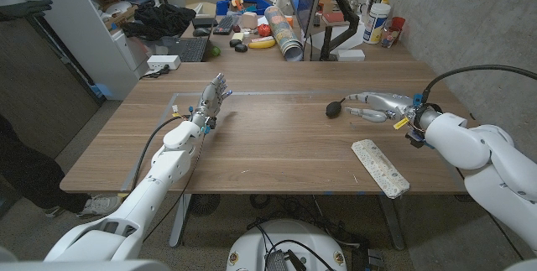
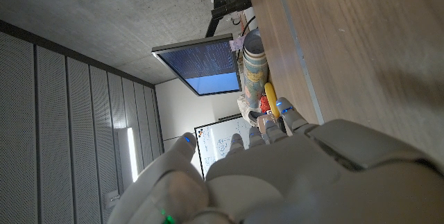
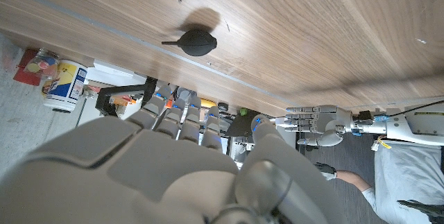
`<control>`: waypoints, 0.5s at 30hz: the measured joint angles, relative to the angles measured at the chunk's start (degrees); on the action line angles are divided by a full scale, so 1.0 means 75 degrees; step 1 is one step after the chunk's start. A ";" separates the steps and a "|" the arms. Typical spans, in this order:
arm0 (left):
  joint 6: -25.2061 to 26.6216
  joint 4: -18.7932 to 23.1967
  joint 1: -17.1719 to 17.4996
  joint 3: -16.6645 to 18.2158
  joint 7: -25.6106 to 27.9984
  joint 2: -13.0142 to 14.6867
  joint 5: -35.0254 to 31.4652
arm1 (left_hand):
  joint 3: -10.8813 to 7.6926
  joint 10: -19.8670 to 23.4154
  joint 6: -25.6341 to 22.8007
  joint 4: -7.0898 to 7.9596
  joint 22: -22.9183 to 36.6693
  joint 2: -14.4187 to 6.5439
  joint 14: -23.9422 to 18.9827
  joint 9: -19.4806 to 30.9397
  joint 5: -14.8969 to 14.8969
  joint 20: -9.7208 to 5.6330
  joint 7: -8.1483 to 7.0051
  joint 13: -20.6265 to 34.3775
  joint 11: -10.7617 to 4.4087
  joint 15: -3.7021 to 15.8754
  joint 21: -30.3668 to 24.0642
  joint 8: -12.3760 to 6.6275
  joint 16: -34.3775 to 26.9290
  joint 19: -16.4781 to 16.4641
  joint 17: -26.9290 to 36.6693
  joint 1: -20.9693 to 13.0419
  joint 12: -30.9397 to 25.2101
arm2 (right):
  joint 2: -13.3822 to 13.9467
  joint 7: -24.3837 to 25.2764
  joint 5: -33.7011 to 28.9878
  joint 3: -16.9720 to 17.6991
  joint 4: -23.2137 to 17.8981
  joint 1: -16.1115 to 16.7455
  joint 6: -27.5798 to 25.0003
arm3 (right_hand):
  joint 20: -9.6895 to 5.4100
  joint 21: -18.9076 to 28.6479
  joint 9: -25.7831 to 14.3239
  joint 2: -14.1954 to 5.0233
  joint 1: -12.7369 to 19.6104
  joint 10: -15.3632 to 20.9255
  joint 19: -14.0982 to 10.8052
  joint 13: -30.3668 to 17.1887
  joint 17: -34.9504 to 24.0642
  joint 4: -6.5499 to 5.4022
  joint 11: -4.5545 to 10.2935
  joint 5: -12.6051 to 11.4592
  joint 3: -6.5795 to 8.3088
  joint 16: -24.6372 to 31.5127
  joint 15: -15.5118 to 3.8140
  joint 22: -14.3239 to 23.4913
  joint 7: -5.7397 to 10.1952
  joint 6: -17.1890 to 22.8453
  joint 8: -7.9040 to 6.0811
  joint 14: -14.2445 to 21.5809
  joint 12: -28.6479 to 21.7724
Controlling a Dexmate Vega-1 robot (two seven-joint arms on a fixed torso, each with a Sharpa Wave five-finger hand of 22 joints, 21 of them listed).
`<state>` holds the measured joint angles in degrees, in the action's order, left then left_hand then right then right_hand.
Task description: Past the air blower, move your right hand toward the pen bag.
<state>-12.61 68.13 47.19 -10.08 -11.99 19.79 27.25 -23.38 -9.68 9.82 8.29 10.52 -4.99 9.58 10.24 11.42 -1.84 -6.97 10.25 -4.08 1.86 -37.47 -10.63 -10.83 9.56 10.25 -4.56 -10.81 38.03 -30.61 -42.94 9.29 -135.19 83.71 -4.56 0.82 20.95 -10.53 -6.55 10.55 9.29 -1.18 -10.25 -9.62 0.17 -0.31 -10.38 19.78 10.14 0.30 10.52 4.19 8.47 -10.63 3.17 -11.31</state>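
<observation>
My right hand, fingers apart and empty, hovers high and clear of the one black rubber air blower on the wooden table. I judge the reach barely begun: next I must swing toward the single pale flat patterned pen bag nearer me. My left hand waits open.

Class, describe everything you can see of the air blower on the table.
The air blower is small, black and matte, rubber by its look: a rounded bulb tapering to a thin nozzle. It lies on its side on the wooden table, casting a shadow. The right hand hangs well above the table, fingers apart; they do not touch the blower.
</observation>
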 measured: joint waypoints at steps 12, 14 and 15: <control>0.0010 0.0005 0.0002 0.0000 0.0001 0.0005 0.0000 | 0.0023 0.0000 0.0000 0.0023 0.0000 0.0000 0.0000 0.0000 0.0000 0.0000 0.0000 0.0000 0.0000 0.0000 0.0000 0.0000 0.0000 0.0000 0.0000 0.0000 0.0000 | 0.0065 -0.0003 -0.0027 -0.0085 0.0019 0.0020 -0.0110 | 0.0000 -0.0059 0.0000 -0.0013 0.0047 0.0000 0.0000 0.0000 0.0000 0.0064 0.0000 0.0000 0.0000 0.0000 0.0000 0.0000 -0.0027 -0.0027 0.0000 0.0000 0.0000; 0.0010 0.0005 0.0002 0.0000 0.0000 0.0004 0.0000 | 0.0023 0.0000 0.0000 0.0023 0.0000 0.0000 0.0000 0.0000 0.0000 0.0000 0.0000 0.0000 0.0000 0.0000 0.0000 0.0000 0.0000 0.0000 0.0000 0.0000 0.0000 | 0.0076 -0.0003 -0.0030 -0.0096 0.0023 0.0021 -0.0132 | 0.0000 -0.0059 0.0000 -0.0013 0.0047 0.0000 0.0000 0.0000 0.0000 0.0064 0.0000 0.0000 0.0000 0.0000 0.0000 0.0000 -0.0027 -0.0027 0.0000 0.0000 0.0000; 0.0010 0.0005 0.0002 0.0000 0.0001 0.0005 0.0000 | 0.0023 0.0000 0.0000 0.0023 0.0000 0.0000 0.0000 0.0000 0.0000 0.0000 0.0000 0.0000 0.0000 0.0000 0.0000 0.0000 0.0000 0.0000 0.0000 0.0000 0.0000 | 0.0080 -0.0003 -0.0031 -0.0100 0.0025 0.0022 -0.0137 | 0.0000 -0.0059 0.0000 -0.0013 0.0047 0.0000 0.0000 0.0000 0.0000 0.0064 0.0000 0.0000 0.0000 0.0000 0.0000 0.0000 -0.0027 -0.0027 0.0000 0.0000 0.0000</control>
<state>-12.53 68.17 47.20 -10.07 -11.98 19.82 27.25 -23.21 -9.68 9.82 8.46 10.52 -4.99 9.59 10.24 11.42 -1.84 -6.97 10.25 -4.08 1.86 -37.47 -10.63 -10.83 9.56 10.25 -4.56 -10.81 38.63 -30.64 -43.17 8.53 -135.01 83.88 -5.59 0.82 20.50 -10.52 -6.65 10.90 9.30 -1.18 -10.24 -9.62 0.64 -0.31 -10.38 19.78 10.14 0.30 10.52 3.98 8.27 -10.63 3.17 -11.31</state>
